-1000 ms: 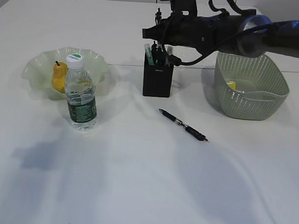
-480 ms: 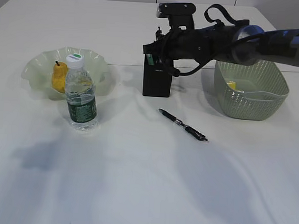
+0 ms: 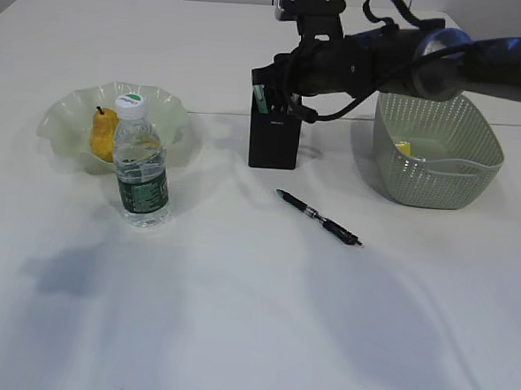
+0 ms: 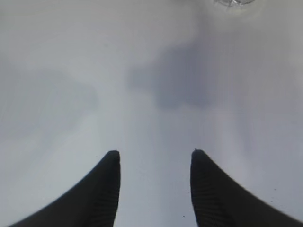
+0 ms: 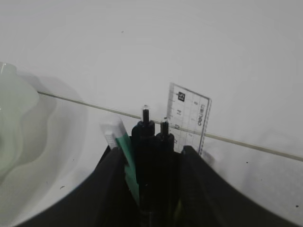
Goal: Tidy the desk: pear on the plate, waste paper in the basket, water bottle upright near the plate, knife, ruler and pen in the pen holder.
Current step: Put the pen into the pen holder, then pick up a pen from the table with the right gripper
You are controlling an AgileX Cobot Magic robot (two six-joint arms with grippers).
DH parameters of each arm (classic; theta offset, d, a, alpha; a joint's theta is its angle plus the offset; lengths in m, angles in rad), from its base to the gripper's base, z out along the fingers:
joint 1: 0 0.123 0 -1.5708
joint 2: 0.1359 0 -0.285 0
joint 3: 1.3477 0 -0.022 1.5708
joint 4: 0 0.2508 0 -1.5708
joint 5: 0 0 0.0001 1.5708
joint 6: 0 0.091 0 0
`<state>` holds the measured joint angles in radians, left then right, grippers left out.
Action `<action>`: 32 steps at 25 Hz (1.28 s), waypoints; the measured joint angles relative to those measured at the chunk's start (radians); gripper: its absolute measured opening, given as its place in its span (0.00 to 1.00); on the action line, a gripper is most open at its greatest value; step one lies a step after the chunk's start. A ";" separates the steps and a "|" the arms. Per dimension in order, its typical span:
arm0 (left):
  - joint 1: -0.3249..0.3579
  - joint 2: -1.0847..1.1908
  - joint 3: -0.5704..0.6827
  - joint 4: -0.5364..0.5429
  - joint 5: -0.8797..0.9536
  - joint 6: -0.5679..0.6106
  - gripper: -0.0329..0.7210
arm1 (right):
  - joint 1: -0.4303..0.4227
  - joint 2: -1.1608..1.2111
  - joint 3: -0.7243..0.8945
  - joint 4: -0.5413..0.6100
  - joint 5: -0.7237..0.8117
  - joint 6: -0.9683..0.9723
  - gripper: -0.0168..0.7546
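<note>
The black pen holder (image 3: 273, 143) stands mid-table. In it are a clear ruler (image 5: 189, 120), a green-and-white knife (image 5: 118, 139) and two black pens (image 5: 146, 137). My right gripper (image 5: 151, 151) hovers right over the holder (image 3: 280, 86), open, its fingers either side of the two pens. Another black pen (image 3: 319, 218) lies flat on the table in front of the holder. The yellow pear (image 3: 103, 134) sits on the pale green plate (image 3: 173, 110). The water bottle (image 3: 141, 166) stands upright beside it. Yellow waste paper (image 3: 404, 149) lies in the basket (image 3: 439, 175). My left gripper (image 4: 155, 153) is open over bare table.
The table is white, with a seam line running behind the holder. The plate's wavy rim (image 5: 12, 127) shows at the left of the right wrist view. The bottle's base (image 4: 234, 2) peeks in at the top of the left wrist view.
My right gripper dipped onto the pen holder with the two pens, then opened and rose a little. The pens now stand in the holder. The left arm has not moved.
</note>
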<state>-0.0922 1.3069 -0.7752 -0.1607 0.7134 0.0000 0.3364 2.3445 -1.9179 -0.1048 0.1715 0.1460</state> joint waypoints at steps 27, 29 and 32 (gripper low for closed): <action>0.000 0.000 0.000 0.000 0.066 0.000 0.49 | 0.000 -0.423 0.002 0.121 0.812 -0.288 0.40; 0.000 0.000 0.000 0.000 0.076 0.000 0.50 | 0.000 -0.462 0.018 0.121 0.818 -0.288 0.40; 0.000 0.000 0.000 0.000 0.101 0.000 0.50 | 0.000 -0.509 0.066 0.121 0.837 -0.296 0.40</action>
<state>-0.0922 1.3069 -0.7752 -0.1607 0.8143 0.0000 0.3364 1.8359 -1.8517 0.0157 1.0084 -0.1496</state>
